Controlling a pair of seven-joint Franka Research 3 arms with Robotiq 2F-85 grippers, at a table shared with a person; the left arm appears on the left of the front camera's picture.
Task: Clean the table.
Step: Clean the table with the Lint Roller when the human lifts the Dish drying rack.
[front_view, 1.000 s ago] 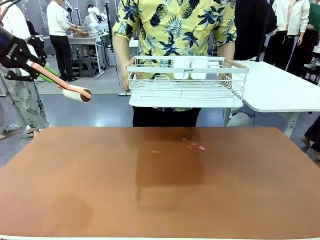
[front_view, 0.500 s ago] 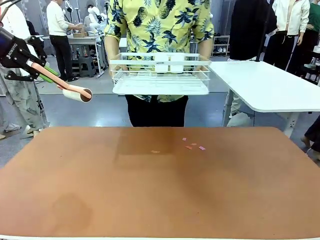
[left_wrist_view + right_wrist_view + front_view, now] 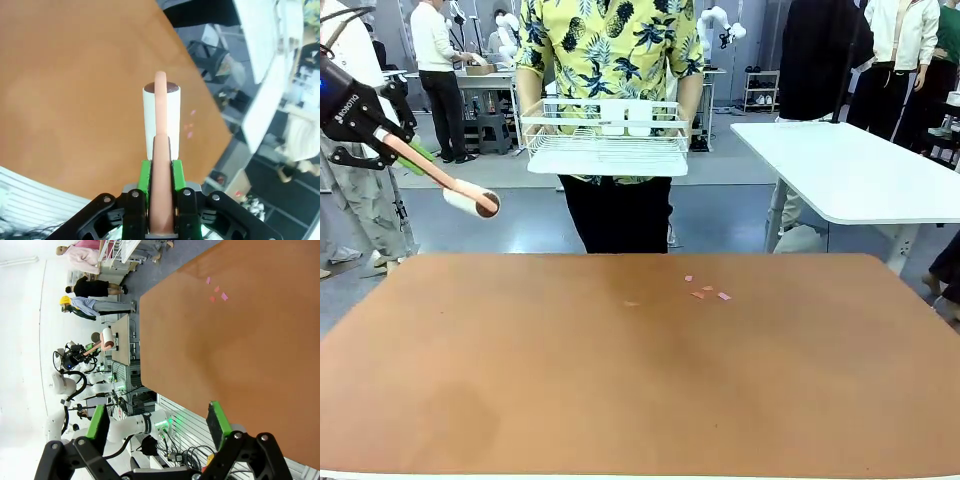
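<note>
The terracotta table [image 3: 640, 390] spreads across the front view. A few small pink scraps [image 3: 706, 292] and one paler scrap [image 3: 631, 303] lie on its far half. My left gripper [image 3: 402, 148] hangs above the far left corner, shut on the pink handle of a lint roller whose white roll [image 3: 472, 201] points toward the table. In the left wrist view the green pads [image 3: 145, 175] clamp that handle, the roll [image 3: 161, 115] hangs over the table [image 3: 75, 100], and the scraps [image 3: 190, 129] lie beyond it. My right gripper [image 3: 157, 421] is open above the table [image 3: 240, 355], well away from the scraps [image 3: 216, 290].
A person stands beyond the far edge holding a white wire dish rack [image 3: 607, 140] with white cups in it, lifted off the table. A white-topped table [image 3: 850, 170] stands at the back right. Other people stand farther off.
The person has stepped back and to the left with the dish rack, and its shadow has left the table. My left gripper with the roller has dipped slightly.
</note>
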